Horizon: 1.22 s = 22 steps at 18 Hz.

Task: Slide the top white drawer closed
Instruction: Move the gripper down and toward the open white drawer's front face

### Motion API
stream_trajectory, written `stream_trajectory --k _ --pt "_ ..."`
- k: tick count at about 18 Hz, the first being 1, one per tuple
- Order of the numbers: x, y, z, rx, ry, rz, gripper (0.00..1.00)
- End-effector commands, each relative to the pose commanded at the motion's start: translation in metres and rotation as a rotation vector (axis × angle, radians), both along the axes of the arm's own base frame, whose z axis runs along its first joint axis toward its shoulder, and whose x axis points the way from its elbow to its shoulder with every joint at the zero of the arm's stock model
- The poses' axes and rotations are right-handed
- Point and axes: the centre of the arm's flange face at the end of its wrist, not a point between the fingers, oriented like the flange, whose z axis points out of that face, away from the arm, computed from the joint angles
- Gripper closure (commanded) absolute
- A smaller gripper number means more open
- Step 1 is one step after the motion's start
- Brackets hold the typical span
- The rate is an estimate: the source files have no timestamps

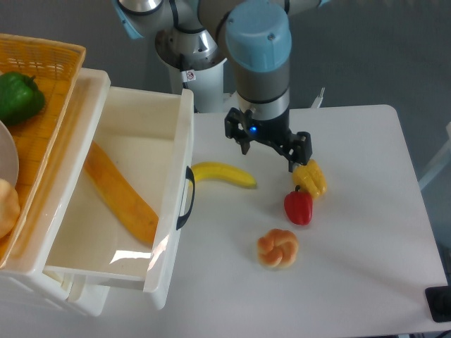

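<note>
The top white drawer [169, 134] stands pulled far out toward the table's middle, with its curved black handle [185, 198] on the front wall facing right. A long orange vegetable [120, 193] lies inside it. My gripper [268, 144] hangs over the table to the right of the drawer front, apart from the handle and above the far end of the banana. Its two black fingers [239, 132] are spread wide, open, with nothing between them.
A banana [224, 174] lies just right of the handle. A yellow pepper [311, 177], a red pepper [299, 206] and a bread bun [277, 248] sit further right. An orange wicker basket [49, 63] holding a green pepper [17, 95] rests on top at the left.
</note>
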Motion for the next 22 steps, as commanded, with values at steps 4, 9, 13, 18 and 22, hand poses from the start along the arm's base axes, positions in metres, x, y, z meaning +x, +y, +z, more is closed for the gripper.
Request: stream_trajectory --k 4,9,13,18,22 --pt "-0.009 0.006 -0.012 -0.007 -0.01 0.003 0.0" --pt "-0.016 0.011 -0.029 -0.014 -0.008 0.007 0.0" --pt "-0.021 0.003 -0.047 0.021 0.03 0.028 0.0" --pt "-0.03 -0.004 -0.058 0.021 0.021 0.053 0.0" --pt "-0.035 0.0 -0.072 0.014 0.019 0.144 0.0"
